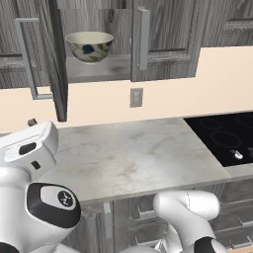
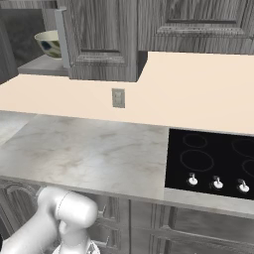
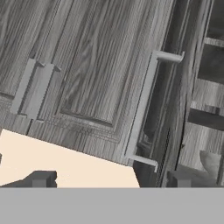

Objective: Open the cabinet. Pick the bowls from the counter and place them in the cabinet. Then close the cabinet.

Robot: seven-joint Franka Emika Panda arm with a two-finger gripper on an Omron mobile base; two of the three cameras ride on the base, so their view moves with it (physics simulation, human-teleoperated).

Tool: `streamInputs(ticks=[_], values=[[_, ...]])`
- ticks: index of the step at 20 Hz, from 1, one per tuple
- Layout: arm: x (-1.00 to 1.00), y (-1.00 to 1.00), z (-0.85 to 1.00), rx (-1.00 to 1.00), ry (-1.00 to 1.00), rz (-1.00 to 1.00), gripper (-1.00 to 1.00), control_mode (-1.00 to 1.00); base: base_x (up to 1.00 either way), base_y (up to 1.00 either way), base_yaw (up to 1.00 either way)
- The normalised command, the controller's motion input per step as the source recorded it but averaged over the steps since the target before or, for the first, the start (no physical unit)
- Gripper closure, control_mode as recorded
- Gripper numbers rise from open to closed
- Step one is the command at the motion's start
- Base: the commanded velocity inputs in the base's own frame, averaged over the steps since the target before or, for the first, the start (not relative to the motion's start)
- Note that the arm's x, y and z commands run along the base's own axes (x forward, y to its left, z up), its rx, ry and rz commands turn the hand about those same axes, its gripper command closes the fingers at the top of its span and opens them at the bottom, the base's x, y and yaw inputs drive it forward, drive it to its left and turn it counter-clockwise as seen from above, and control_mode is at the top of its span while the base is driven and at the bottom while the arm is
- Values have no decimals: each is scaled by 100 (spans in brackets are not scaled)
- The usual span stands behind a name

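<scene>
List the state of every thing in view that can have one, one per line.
cabinet left door: swung open
cabinet right door: shut or nearly so
floral bowl: upright on the cabinet shelf
gripper: open, holding nothing, facing a door handle
cooktop: burners dark

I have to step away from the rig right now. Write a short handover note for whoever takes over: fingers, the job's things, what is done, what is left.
Gripper: fingers open, holding nothing, facing a cabinet door and its bar handle.
Cabinet: left door swung open, right door closed.
Floral bowl sits on the cabinet shelf.
Counter: no bowl on the part in view; the marble-look bowl's place cannot be told.
Done: cabinet opened, floral bowl stored.
Left: confirm the second bowl, then close the cabinet.
</scene>
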Motion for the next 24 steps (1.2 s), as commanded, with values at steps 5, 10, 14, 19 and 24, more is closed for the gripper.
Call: streamInputs(ticks=[5,10,14,19,24], values=[[62,-12,-5,0,0,0,-100,-100,0,0,0],[56,-13,-7,0,0,0,-100,-100,0,0,0],[46,-3,-21,0,0,0,-100,-100,0,0,0],[33,0,-29,0,0,0,-100,-100,0,0,0],[39,0,-10,0,0,0,-100,-100,0,0,0]])
